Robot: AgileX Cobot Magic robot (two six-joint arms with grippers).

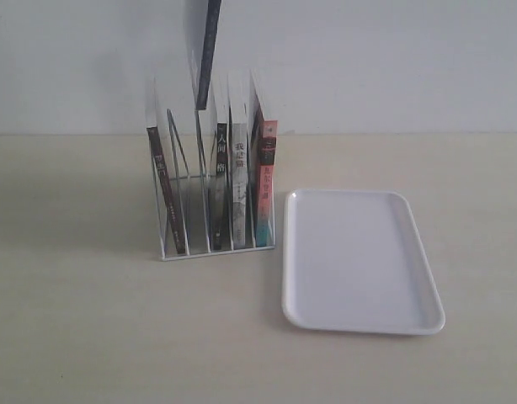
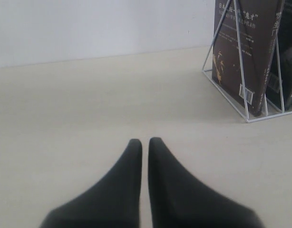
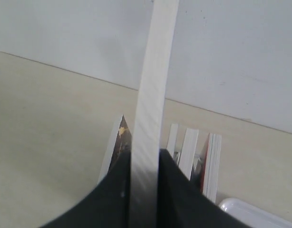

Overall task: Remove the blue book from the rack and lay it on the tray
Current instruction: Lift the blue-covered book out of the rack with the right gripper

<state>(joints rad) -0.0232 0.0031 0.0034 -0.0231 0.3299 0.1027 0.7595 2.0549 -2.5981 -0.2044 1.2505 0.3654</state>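
The blue book (image 1: 209, 55) hangs upright above the white wire rack (image 1: 177, 252), showing a dark spine, and its top runs out of the exterior view. In the right wrist view my right gripper (image 3: 144, 156) is shut on the book's white page edge (image 3: 155, 71), above the rack's remaining books. Neither gripper shows in the exterior view. The white tray (image 1: 359, 261) lies flat to the right of the rack, with nothing on it; its corner (image 3: 253, 214) also shows in the right wrist view. My left gripper (image 2: 144, 141) is shut and holds nothing, low over the table beside the rack (image 2: 241, 66).
Several books still stand in the rack: a dark-covered one (image 1: 167, 206) at the left end, a black-spined one (image 1: 220, 181), a white one (image 1: 239, 185) and a pink-and-teal one (image 1: 266, 181). A pale wall stands close behind the table.
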